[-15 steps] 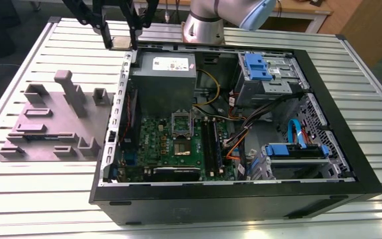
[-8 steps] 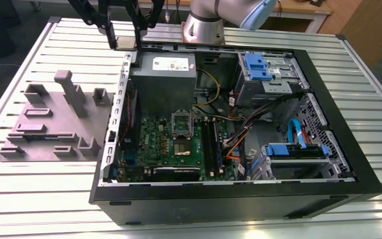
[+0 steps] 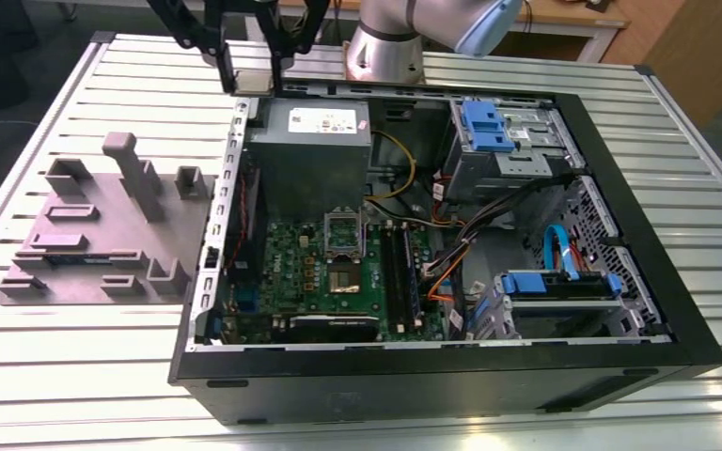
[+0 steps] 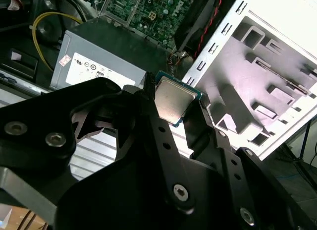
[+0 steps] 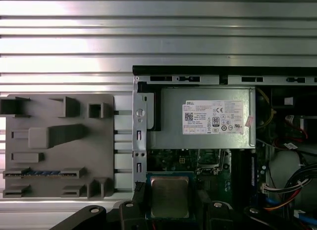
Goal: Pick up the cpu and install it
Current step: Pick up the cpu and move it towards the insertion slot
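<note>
Black claw (image 4: 174,100) with silver screws (image 4: 180,192), silver-and-blue arm (image 3: 386,47).

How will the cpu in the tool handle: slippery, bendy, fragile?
The cpu looks stiff and light: a thin flat square. Its smooth metal top suggests it may slip, since the tool pinches only its edges. Its thin green rim probably damages easily.

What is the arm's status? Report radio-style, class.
Gripper shut on chip. Chip held above open computer case, not yet on green board. Loose cables beside board, clear of chip.
</note>
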`<state>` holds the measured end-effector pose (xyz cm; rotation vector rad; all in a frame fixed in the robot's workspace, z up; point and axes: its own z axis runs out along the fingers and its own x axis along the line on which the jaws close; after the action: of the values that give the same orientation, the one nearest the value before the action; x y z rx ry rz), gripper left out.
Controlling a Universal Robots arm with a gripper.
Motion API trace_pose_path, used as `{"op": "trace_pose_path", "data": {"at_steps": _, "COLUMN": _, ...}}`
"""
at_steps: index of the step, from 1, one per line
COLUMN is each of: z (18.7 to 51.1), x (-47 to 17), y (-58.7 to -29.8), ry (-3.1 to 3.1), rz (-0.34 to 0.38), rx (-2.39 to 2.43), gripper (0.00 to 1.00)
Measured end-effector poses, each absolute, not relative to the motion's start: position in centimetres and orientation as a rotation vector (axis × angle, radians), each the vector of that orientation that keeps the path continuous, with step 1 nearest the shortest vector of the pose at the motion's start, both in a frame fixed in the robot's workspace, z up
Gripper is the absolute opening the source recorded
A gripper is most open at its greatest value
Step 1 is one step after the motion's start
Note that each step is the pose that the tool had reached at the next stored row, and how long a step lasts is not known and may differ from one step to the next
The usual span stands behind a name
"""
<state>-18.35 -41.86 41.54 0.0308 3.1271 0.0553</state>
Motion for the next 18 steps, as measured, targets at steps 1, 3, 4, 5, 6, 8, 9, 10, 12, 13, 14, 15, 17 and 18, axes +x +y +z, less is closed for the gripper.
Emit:
{"op": "trace_pose_path", "data": {"at_steps": 1, "z": 41.5, "x": -18.2, "y": -41.9, "ry": 3.127, "rz": 0.055, "rx": 0.031, "gripper": 0.47}}
{"op": "trace_pose_path", "data": {"at_steps": 3, "z": 41.5, "x": -17.9, "y": -41.9, "ry": 3.127, "rz": 0.055, "rx": 0.031, "gripper": 0.47}}
{"op": "trace_pose_path", "data": {"at_steps": 4, "z": 41.5, "x": -17.7, "y": -41.9, "ry": 3.127, "rz": 0.055, "rx": 0.031, "gripper": 0.47}}
{"op": "trace_pose_path", "data": {"at_steps": 5, "z": 41.5, "x": -17.5, "y": -41.9, "ry": 3.127, "rz": 0.055, "rx": 0.031, "gripper": 0.47}}
{"op": "trace_pose_path", "data": {"at_steps": 6, "z": 41.5, "x": -17.3, "y": -41.9, "ry": 3.127, "rz": 0.055, "rx": 0.031, "gripper": 0.47}}
{"op": "trace_pose_path", "data": {"at_steps": 8, "z": 41.5, "x": -17.0, "y": -41.9, "ry": 3.127, "rz": 0.055, "rx": 0.031, "gripper": 0.47}}
{"op": "trace_pose_path", "data": {"at_steps": 9, "z": 41.5, "x": -16.9, "y": -41.9, "ry": 3.127, "rz": 0.055, "rx": 0.031, "gripper": 0.47}}
{"op": "trace_pose_path", "data": {"at_steps": 10, "z": 41.5, "x": -16.8, "y": -41.9, "ry": 3.127, "rz": 0.056, "rx": 0.031, "gripper": 0.47}}
{"op": "trace_pose_path", "data": {"at_steps": 12, "z": 41.5, "x": -16.7, "y": -42.0, "ry": 3.127, "rz": 0.055, "rx": 0.031, "gripper": 0.47}}
{"op": "trace_pose_path", "data": {"at_steps": 13, "z": 41.5, "x": -16.6, "y": -42.2, "ry": 3.127, "rz": 0.055, "rx": 0.031, "gripper": 0.47}}
{"op": "trace_pose_path", "data": {"at_steps": 14, "z": 41.4, "x": -16.6, "y": -42.3, "ry": 3.127, "rz": 0.055, "rx": 0.031, "gripper": 0.47}}
{"op": "trace_pose_path", "data": {"at_steps": 15, "z": 41.4, "x": -16.5, "y": -42.5, "ry": 3.127, "rz": 0.055, "rx": 0.031, "gripper": 0.47}}
{"op": "trace_pose_path", "data": {"at_steps": 17, "z": 41.4, "x": -16.5, "y": -42.6, "ry": 3.127, "rz": 0.056, "rx": 0.031, "gripper": 0.47}}
{"op": "trace_pose_path", "data": {"at_steps": 18, "z": 41.4, "x": -16.4, "y": -42.6, "ry": 3.127, "rz": 0.056, "rx": 0.031, "gripper": 0.47}}
